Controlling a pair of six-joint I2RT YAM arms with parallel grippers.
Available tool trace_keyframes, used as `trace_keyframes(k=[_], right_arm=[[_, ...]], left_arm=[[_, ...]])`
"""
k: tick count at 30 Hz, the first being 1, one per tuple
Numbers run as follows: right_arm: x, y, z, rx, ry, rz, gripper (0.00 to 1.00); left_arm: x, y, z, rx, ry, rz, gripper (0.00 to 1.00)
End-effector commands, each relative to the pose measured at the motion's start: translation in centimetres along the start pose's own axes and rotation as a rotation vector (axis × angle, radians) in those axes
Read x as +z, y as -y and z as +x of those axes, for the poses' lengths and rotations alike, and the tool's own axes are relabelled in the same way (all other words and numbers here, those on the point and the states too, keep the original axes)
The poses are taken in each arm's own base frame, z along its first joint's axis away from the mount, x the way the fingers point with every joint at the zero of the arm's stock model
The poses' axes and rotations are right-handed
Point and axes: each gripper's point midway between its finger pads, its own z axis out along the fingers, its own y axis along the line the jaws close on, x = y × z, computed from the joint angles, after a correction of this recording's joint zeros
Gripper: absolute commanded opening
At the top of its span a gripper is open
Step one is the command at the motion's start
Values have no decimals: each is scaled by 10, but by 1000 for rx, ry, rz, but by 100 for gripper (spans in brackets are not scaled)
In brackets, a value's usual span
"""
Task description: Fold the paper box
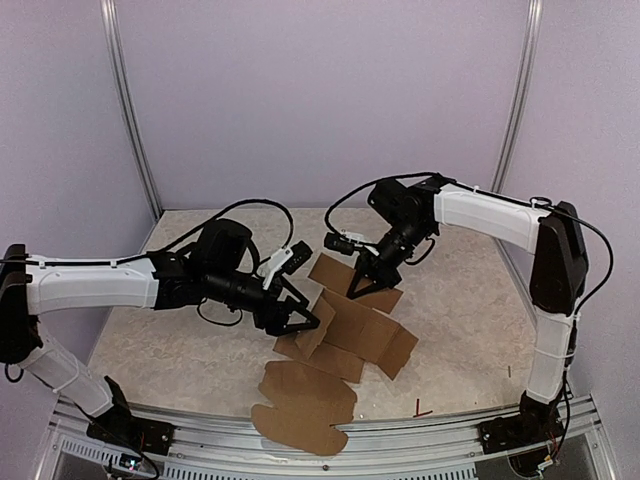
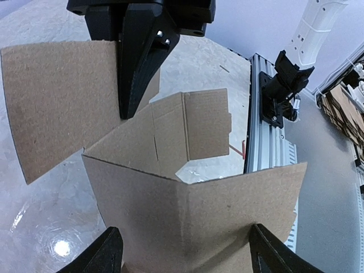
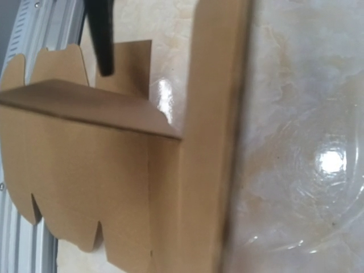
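The paper box [image 1: 365, 335] is a brown cardboard sheet, half folded, held up over the middle of the table. One panel stands up at its left end. My left gripper [image 1: 298, 318] is at that raised part. In the left wrist view it [image 2: 185, 228] stands open, and a creased panel of the box [image 2: 187, 222] spans the gap just beyond the fingertips [image 2: 108, 253]. My right gripper [image 1: 360, 287] is at the box's far panel; its fingers [image 2: 128, 111] are shut on that panel's edge. The right wrist view is mostly filled with box panels [image 3: 85, 170], and its own fingers are hidden.
The box's own flapped end panel is at the table's near edge, over the aluminium rail [image 1: 400, 430]. A small red scrap [image 1: 421, 410] lies on the table near the front right. The right arm's base [image 2: 281, 85] is bolted to the rail.
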Motion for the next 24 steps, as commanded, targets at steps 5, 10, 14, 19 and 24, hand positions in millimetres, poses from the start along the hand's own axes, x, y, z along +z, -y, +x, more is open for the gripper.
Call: trace_keyframes(k=[5, 10, 14, 19, 24], right_arm=[[0, 3, -8, 33, 19, -14, 4], [-2, -1, -12, 43, 40, -37, 4], [-4, -2, -15, 50, 51, -44, 4], [-4, -2, -13, 49, 50, -49, 4], [-3, -5, -9, 49, 45, -61, 4]], left_arm=[[15, -25, -4, -15, -34, -169, 72], [21, -42, 0, -43, -52, -253, 66], [22, -51, 1, -47, -53, -310, 60], [13, -54, -5, -34, -19, -355, 44], [-4, -61, -16, -13, 35, -436, 34]])
